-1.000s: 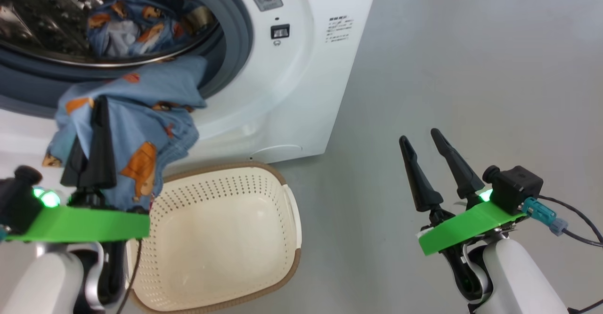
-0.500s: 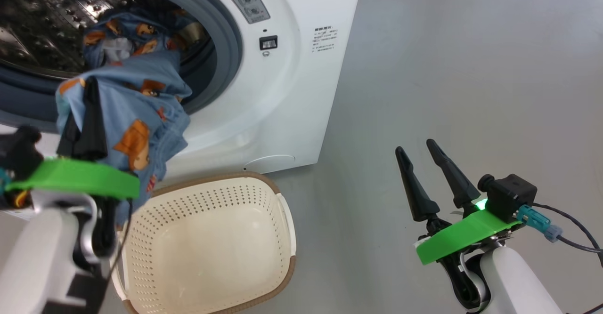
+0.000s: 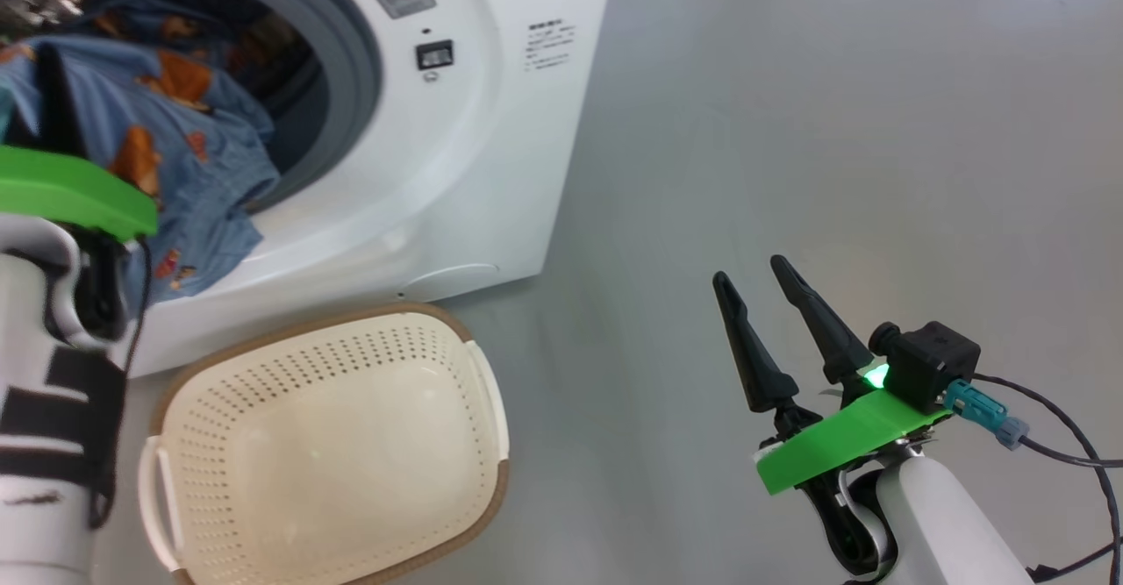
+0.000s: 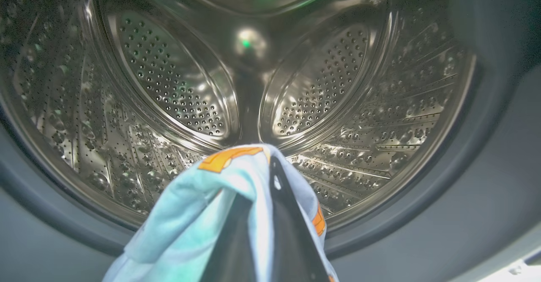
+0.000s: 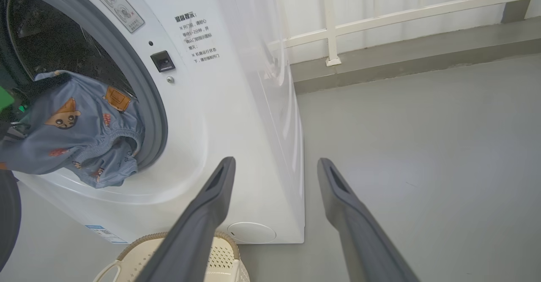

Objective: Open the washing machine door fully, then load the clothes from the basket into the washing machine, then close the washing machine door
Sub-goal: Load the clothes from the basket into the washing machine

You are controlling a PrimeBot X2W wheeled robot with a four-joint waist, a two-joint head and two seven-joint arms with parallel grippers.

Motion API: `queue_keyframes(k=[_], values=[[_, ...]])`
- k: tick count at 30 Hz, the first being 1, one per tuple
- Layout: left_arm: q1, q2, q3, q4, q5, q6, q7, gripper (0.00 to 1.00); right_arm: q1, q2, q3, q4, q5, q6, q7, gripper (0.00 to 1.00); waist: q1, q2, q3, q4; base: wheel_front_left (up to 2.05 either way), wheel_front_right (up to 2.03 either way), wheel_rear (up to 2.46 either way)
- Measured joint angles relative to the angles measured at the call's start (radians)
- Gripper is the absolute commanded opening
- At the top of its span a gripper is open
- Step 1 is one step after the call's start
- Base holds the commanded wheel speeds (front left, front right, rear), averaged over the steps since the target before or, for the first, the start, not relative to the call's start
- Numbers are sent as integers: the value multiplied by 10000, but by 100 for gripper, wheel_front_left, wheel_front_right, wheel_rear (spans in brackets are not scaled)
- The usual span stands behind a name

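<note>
- Currently, the left hand (image 4: 272, 176) is clamped shut on the light blue cloth (image 3: 189, 155). In the left wrist view the fabric wraps the fingers, but both dark fingers show.
- The left hand points into the steel drum (image 4: 177, 83) of the washing machine (image 3: 491, 173), at the mouth of the opening.
- The light blue cloth lies across the lower part of the grey gasket (image 3: 351, 85). One part hangs down over the white front panel (image 3: 456, 217); the rest is cut off by the left edge of the head view.
- Blue fabric with orange print also shows deeper in the mouth. It is blurred and dark, and whether it is the same piece cannot be told.
- The right hand (image 3: 748, 271) hovers above the floor (image 3: 790, 129), to the right of the washing machine, fingers apart and holding nothing.
- The basket (image 3: 351, 359) stands on the floor just in front of the washing machine, below the hanging cloth. Its bare cream bottom shows; the bottom edge of the head view cuts off its near side.
- A blue label (image 5: 101, 232) sits at the lower corner of the front panel; its print is too small to read.
</note>
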Motion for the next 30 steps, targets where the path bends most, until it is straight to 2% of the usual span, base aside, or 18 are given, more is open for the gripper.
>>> queue_keyframes(k=[6,11,14,16,18,21,22,23,24,30], values=[[-1207,297,453,1287,236,-173,-2,0,-325,142,171,-134,0,0,0,100,0,0,446,-530,0,0,0],[-1937,579,890,1563,514,-261,0,0,-410,265,274,-178,0,0,0,100,0,0,833,-970,0,0,0],[-2228,744,1264,1135,899,-267,-2,0,-467,278,320,-244,0,0,0,100,0,0,1101,-1187,0,0,0],[-2274,777,1801,257,1197,-278,-2,0,-507,293,320,-297,0,0,0,100,0,0,1284,-1312,0,0,0],[-2300,706,2470,-694,1547,-278,-13,0,-602,309,305,-322,0,0,0,100,0,0,1465,-1411,0,0,0],[-2296,453,2976,-886,1994,-297,-13,0,-611,324,301,-332,-13,0,0,100,0,0,1674,-1522,0,0,0],[-2256,355,3001,-665,2090,-337,-13,27,-612,332,297,-328,-13,0,0,100,0,0,1719,-1546,0,0,0],[-2200,238,2991,-405,2197,-347,-12,75,-612,332,288,-318,-13,0,0,100,0,0,1749,-1561,0,0,0],[-2153,123,2974,-58,2261,-349,-12,100,-612,332,288,-303,-13,0,0,100,0,0,1753,-1557,0,0,0],[-2188,42,2801,1685,2602,-351,-10,100,-612,353,305,-253,-15,0,0,100,0,0,1673,-1410,0,0,0]])
